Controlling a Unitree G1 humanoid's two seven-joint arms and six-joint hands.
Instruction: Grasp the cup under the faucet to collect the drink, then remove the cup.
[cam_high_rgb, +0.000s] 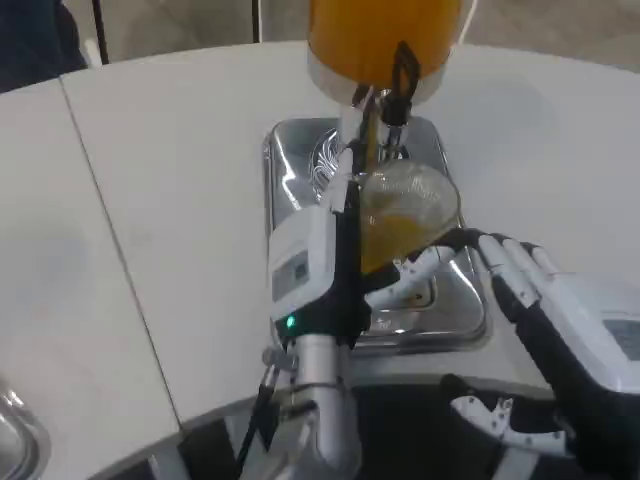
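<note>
A clear plastic cup (408, 205) holding some orange drink stands tilted under the faucet (385, 105) of the orange drink dispenser (385, 35). My right hand (530, 290) comes in from the right and is open beside the cup. My left hand (310, 262) is raised in front of the cup's left side, its back toward the camera. Its fingers (346, 185) stretch up to the spout beside the black lever. They lie along the cup's left side.
A shiny steel drip tray (290, 160) lies below the faucet and the cup. The white round table (180, 150) spreads to the left, with a seam running down it. A metal rim (15, 430) shows at the bottom left corner.
</note>
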